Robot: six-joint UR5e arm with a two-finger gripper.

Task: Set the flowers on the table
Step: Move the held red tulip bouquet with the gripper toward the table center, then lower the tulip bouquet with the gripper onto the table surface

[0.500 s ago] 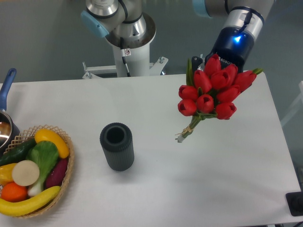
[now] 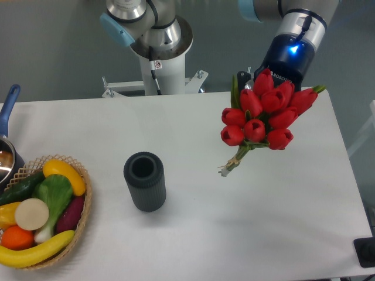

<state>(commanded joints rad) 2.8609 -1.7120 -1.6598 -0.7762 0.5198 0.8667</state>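
Note:
The flowers (image 2: 263, 114), a bunch of red tulips with green stems tied with tan string, hang tilted over the right half of the white table (image 2: 193, 228). The blooms point up and right, and the stem ends (image 2: 227, 168) are lower, well above the tabletop. My gripper (image 2: 258, 88) comes down from the upper right and is shut on the flowers. Its fingers are mostly hidden behind the blooms; one dark finger (image 2: 242, 78) shows at the upper left of the bunch.
A dark ribbed cylindrical vase (image 2: 144, 181) stands upright left of the middle. A wicker basket (image 2: 82, 218) of vegetables sits at the front left, with a pot (image 2: 7, 153) behind it. The robot base (image 2: 158, 52) stands behind the far edge.

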